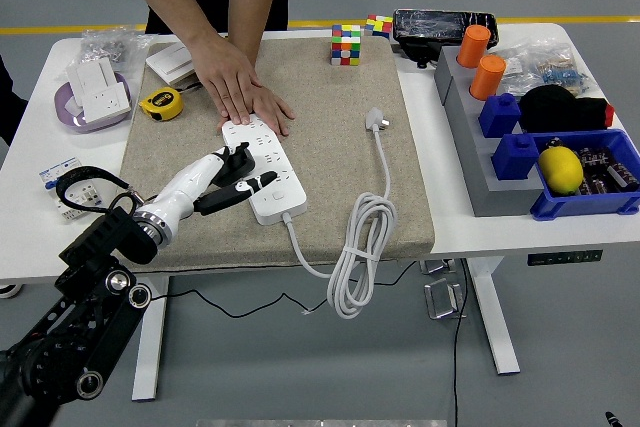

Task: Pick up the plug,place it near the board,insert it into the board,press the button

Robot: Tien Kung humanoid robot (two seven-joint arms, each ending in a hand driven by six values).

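The left hand (235, 179) reached in from the lower left over the tan mat (330, 157), its dark fingers (255, 187) stretched forward and loosely spread across the near end of the white power strip (265, 169), holding nothing. One of those fingers was raised over the strip; no plug could be seen seated in it. The right hand did not show. At the far end of the strip, a person's hand (240, 92) lay flat, pinning it down.

Judged from this, the hand was going for the switch. The main risk looked to be the fingers landing on a socket face or the strip's edge instead of the button, since the button itself could not be made out. A sideways push might also have slid the strip on the mat if the person's hand lifted.

Counted: one power strip, whose white cord (352, 257) draped over the near edge of the desk (520, 232) and ended in one white plug (377, 122) lying unconnected on the mat; two colour cubes (346, 44) at the far edge; two orange cylinders (481, 59); one yellow tape measure (160, 103).
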